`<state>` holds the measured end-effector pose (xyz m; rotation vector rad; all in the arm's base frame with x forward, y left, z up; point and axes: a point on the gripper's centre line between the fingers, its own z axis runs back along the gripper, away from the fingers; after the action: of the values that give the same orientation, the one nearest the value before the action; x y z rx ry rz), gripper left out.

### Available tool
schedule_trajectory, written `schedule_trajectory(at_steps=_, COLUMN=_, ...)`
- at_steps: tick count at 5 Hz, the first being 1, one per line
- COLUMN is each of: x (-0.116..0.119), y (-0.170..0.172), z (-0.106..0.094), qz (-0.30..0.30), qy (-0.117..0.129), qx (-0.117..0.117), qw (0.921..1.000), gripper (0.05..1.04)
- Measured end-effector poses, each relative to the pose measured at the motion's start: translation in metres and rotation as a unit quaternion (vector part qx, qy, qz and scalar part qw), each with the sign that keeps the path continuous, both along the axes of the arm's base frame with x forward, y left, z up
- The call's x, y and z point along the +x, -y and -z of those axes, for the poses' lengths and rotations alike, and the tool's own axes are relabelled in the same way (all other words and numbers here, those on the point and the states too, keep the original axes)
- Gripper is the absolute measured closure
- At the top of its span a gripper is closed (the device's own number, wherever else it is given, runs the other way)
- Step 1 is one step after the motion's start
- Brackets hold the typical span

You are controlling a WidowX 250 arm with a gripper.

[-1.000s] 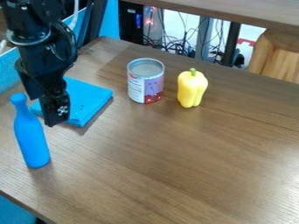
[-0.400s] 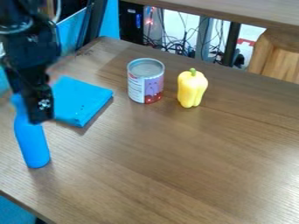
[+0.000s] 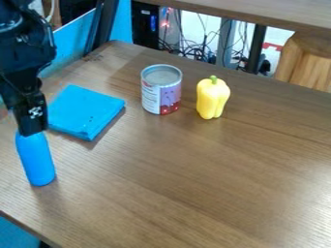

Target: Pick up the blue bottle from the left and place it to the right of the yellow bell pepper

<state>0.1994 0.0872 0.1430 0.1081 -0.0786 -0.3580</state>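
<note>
One blue bottle (image 3: 37, 162) stands upright on the table (image 3: 194, 184) near my view's left edge, its top hidden behind the black gripper (image 3: 31, 128). From where I sit, I can't tell whether the gripper is apart, closed or clamped on the bottle.

The surface looks smooth and hard, so I'd judge it light, stiff and a bit slippery, unlikely to crush but easy to tip if nudged high up. I'd take hold where the body narrows towards the top, squarely across, since an off-centre pinch on that round wall could skid or swivel it; the wider base looks a bulkier grip.

Just beside it, further back, I see a folded blue cloth (image 3: 84, 114), likely soft and limp. Beyond are a metal-topped can (image 3: 161, 90), likely rigid, and a yellow pepper (image 3: 212, 98) beside it.
</note>
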Motion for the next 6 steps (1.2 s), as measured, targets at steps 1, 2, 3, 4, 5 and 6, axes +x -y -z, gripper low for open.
schedule_trajectory(at_steps=1, x=-0.001, y=-0.002, z=-0.001, qz=0.005, qy=-0.003, qx=0.006, qw=1.0, gripper=0.126)
schedule_trajectory(at_steps=2, x=-0.002, y=-0.002, z=0.0, qz=0.006, qy=-0.005, qx=0.007, qw=1.0, gripper=0.418)
schedule_trajectory(at_steps=3, x=-0.002, y=-0.002, z=0.001, qz=0.009, qy=-0.008, qx=0.006, qw=0.9999, gripper=0.695)
schedule_trajectory(at_steps=4, x=-0.002, y=-0.002, z=0.001, qz=0.006, qy=-0.018, qx=0.003, qw=0.9998, gripper=0.751)
schedule_trajectory(at_steps=5, x=-0.004, y=0.001, z=0.0, qz=0.005, qy=-0.034, qx=-0.009, qw=0.9994, gripper=0.751)
schedule_trajectory(at_steps=6, x=0.001, y=0.027, z=-0.005, qz=0.039, qy=-0.041, qx=-0.044, qw=0.9974, gripper=0.751)
